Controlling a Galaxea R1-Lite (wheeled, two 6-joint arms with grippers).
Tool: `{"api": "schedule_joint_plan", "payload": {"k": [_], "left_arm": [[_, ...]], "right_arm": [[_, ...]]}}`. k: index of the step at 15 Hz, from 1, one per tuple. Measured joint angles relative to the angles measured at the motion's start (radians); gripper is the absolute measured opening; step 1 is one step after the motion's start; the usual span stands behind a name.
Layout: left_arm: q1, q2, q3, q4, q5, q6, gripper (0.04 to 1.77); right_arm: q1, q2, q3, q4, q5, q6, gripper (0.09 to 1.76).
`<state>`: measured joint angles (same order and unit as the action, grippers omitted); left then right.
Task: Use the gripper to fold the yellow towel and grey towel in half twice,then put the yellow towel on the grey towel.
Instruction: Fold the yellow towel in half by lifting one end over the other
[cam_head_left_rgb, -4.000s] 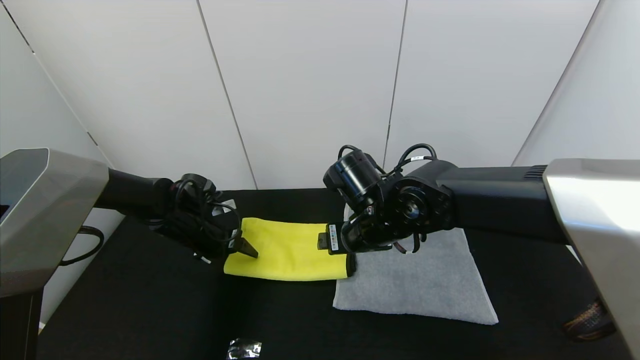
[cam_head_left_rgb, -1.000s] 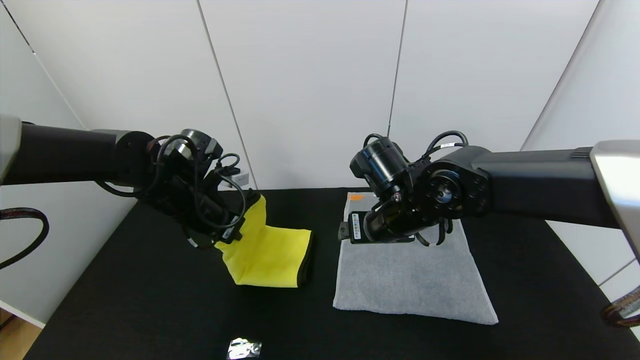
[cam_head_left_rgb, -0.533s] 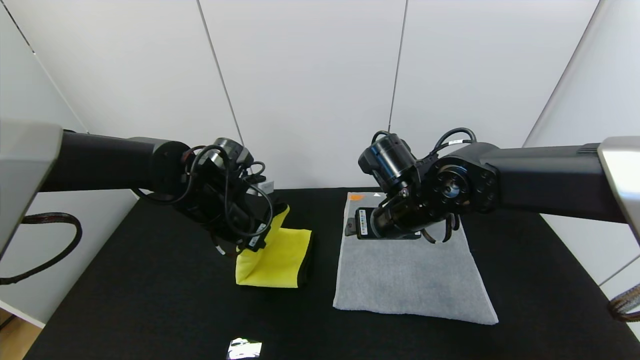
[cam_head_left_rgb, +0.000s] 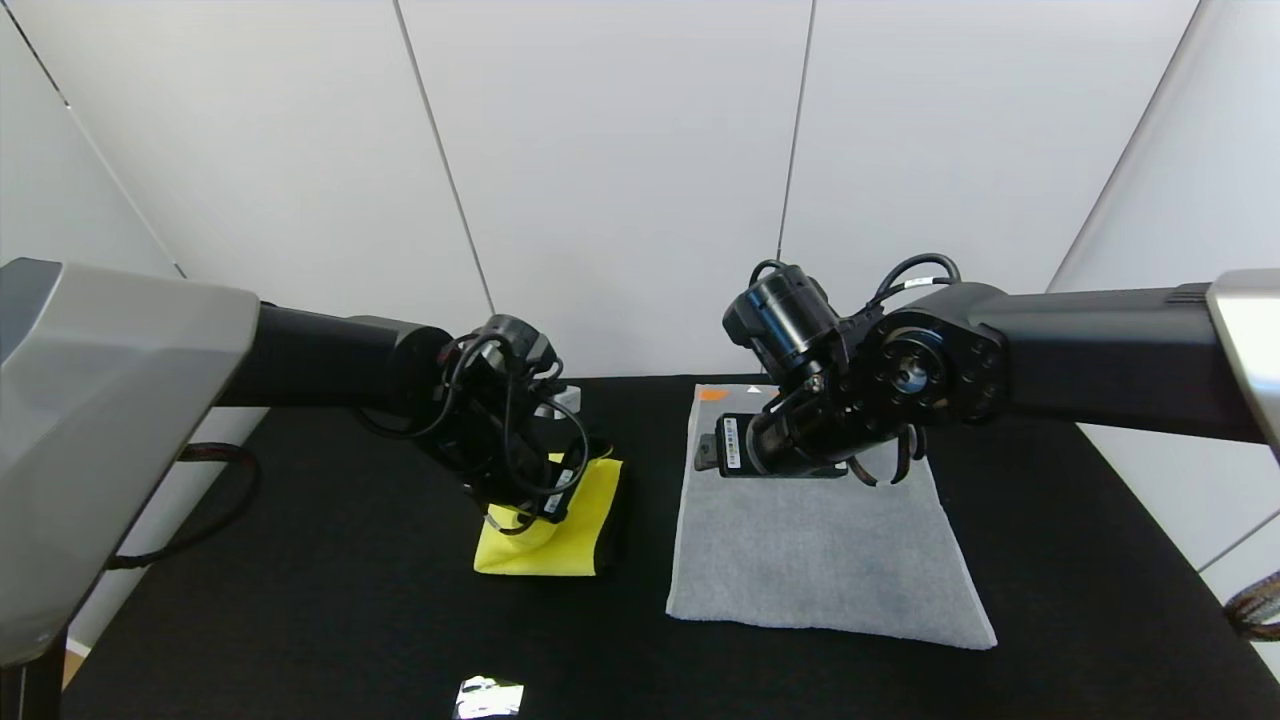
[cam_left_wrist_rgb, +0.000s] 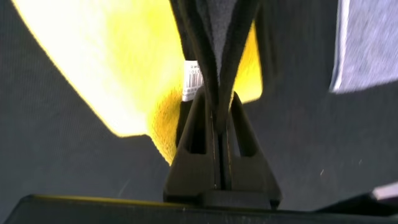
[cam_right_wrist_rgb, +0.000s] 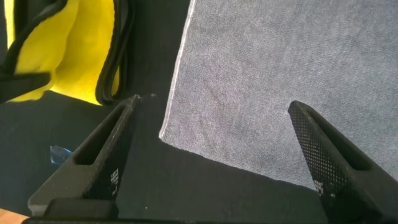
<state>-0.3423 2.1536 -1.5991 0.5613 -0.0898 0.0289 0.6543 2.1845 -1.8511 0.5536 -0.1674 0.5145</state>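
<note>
Now the left claw (cam_left_wrist_rgb: 217, 118) pinches the yellow towel (cam_head_left_rgb: 560, 525), its black-edged grey reverse showing.

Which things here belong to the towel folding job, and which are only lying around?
Part of the job:
- yellow towel, edge pinched in the left claw
- grey towel, lying flat beside it
- right claw, open above the grey towel

Just lying about:
- small shiny scrap near the front of the black table

Black tabletop (cam_head_left_rgb: 300, 600); shiny foil scrap (cam_head_left_rgb: 487, 696) near front edge.
</note>
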Motion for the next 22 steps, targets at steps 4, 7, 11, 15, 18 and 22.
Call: {"api": "schedule_joint_plan", "payload": {"k": [4,7,11,15,18,22], "left_arm": [[-0.011,0.033,0.001,-0.031,-0.001,-0.040,0.12],[-0.015,0.041,0.004,-0.031,-0.001,-0.045,0.29],[-0.017,0.039,0.006,-0.031,-0.005,-0.041,0.85],[-0.020,0.019,0.001,-0.028,-0.007,-0.044,1.20],[-0.029,-0.024,0.002,-0.020,-0.029,-0.070,1.37],[-0.037,-0.093,0.007,-0.010,-0.057,-0.081,1.50]], "right_arm": [[-0.004,-0.006,0.008,-0.001,0.000,0.001,1.71],[-0.006,-0.007,0.009,-0.001,0.000,0.000,1.71],[-0.004,-0.008,0.009,-0.001,0.000,0.000,1.71],[-0.001,-0.007,0.009,-0.001,0.000,0.000,1.71],[0.000,-0.004,0.011,-0.001,0.000,0.000,1.71],[0.000,-0.004,0.014,-0.005,-0.001,-0.001,1.71]]}}
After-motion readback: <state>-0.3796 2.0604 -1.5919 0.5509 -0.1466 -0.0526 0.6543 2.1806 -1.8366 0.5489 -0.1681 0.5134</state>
